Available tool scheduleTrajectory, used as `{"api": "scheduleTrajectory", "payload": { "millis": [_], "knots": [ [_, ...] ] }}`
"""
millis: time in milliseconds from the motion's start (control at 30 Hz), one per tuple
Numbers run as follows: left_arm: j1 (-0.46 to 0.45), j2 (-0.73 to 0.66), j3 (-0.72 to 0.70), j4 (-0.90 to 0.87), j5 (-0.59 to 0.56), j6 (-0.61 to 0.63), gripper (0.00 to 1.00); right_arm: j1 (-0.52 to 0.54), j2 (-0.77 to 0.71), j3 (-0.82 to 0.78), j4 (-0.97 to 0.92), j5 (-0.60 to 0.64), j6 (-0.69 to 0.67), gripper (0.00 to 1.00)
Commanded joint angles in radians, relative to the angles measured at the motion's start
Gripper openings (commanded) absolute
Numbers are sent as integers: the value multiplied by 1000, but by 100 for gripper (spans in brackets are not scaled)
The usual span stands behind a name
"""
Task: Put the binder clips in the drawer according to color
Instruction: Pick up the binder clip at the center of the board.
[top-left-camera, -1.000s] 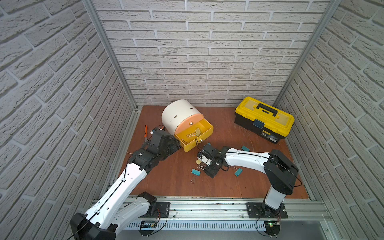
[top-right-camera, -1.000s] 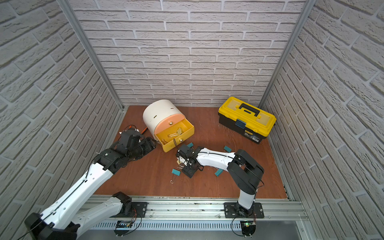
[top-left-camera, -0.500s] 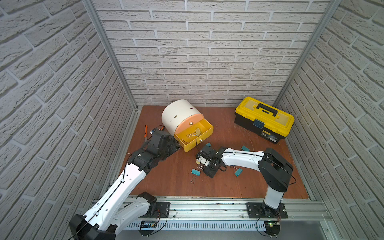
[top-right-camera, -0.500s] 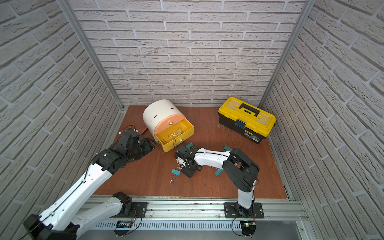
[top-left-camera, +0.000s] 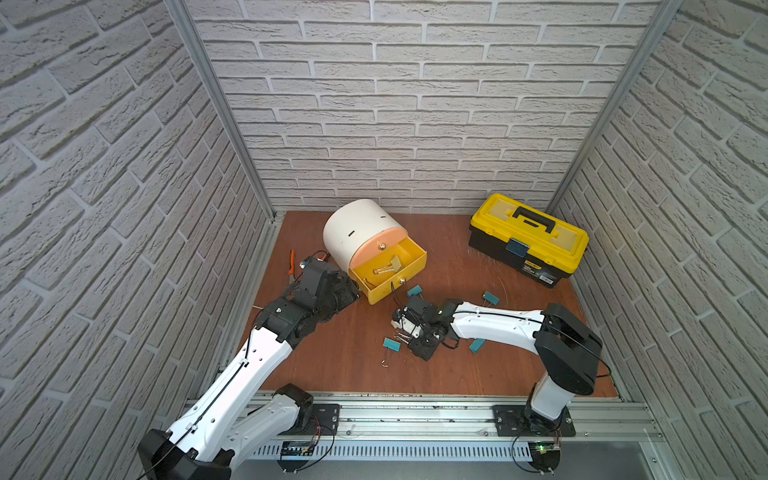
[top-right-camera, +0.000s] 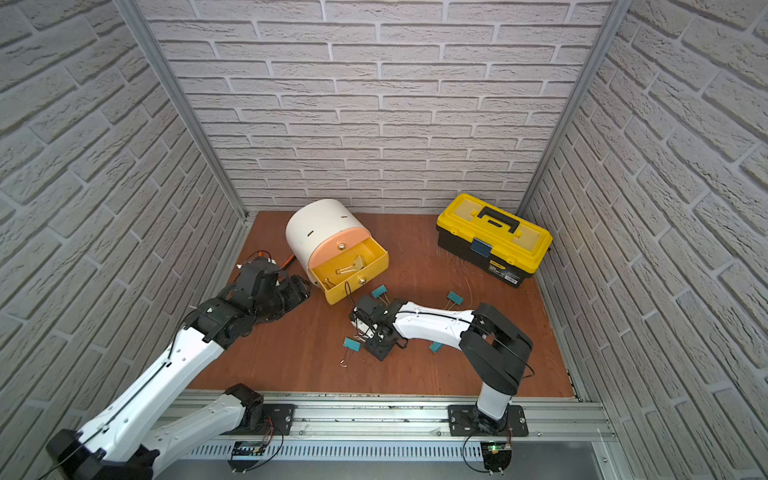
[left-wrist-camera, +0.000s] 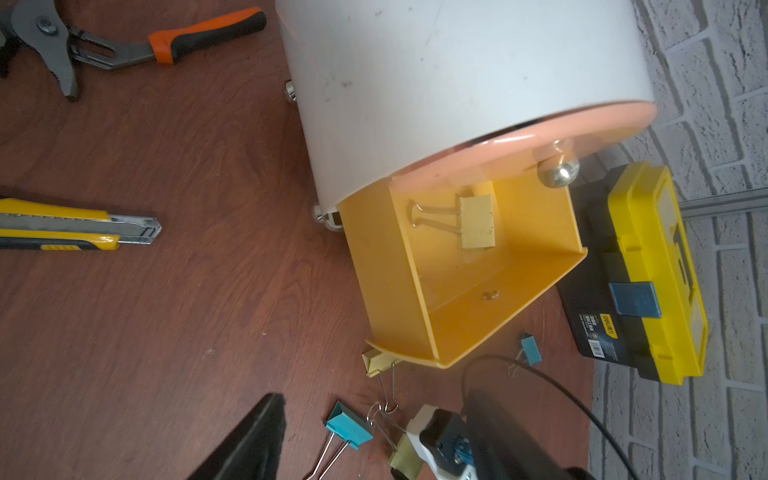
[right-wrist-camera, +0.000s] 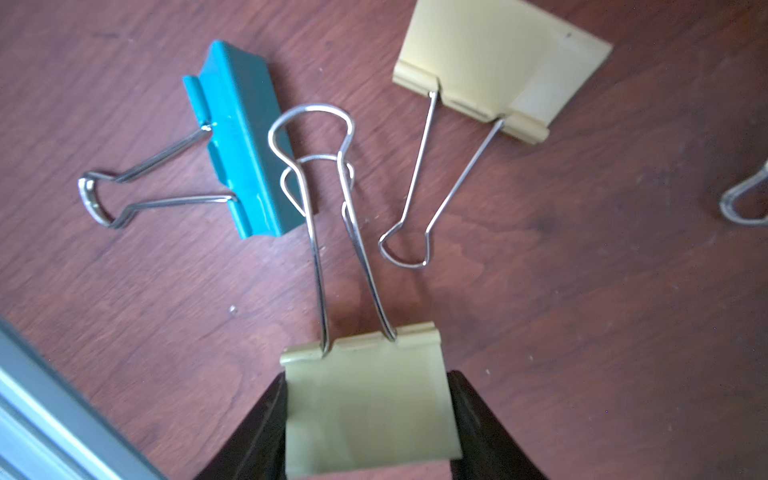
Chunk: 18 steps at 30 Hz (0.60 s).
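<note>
The pale yellow clip (right-wrist-camera: 365, 415) sits square between the fingers (right-wrist-camera: 262, 436) of the right gripper (right-wrist-camera: 368, 386). Both pads look pressed on the body's side edges, so you're clamped across its width. Can't tell if it's off the surface (top-left-camera: 353, 365) yet.

Its wire handles run straight out ahead of the fingers, long axis in line with the gripper. In the right wrist view the loop end overlaps the edge of a teal clip (right-wrist-camera: 245, 141); touching or not, can't tell. A second yellow clip (right-wrist-camera: 494, 66) lies just beside it, apart, with its handles angled back toward yours.

Target is the open yellow drawer (top-left-camera: 409, 266) of the white cabinet (top-left-camera: 357, 232). In both top views it's near, just beyond the right gripper toward the back wall and a bit toward the left arm's side. Mouth faces up, with one filed clip (left-wrist-camera: 478, 222), pale yellow, already inside.

The right arm is the nearer one. I'd judge it a short lift and carry. Watch the handles snagging the teal clip on the way up.

The left gripper (top-left-camera: 349, 294) sits raised beside the drawer's side, nothing seen in it. Both of its fingers show in the left wrist view, and it's part open.
</note>
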Motion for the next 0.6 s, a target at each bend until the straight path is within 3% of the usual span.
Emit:
{"api": "scheduleTrajectory", "payload": {
  "millis": [0,567],
  "knots": [
    [-4,-6,14,24,-4,6,73,20,-77,-24,-23,-2,38,47],
    [-4,60,68,54,28,44,73,24,-302,57,-160,96,52,47]
  ]
}}
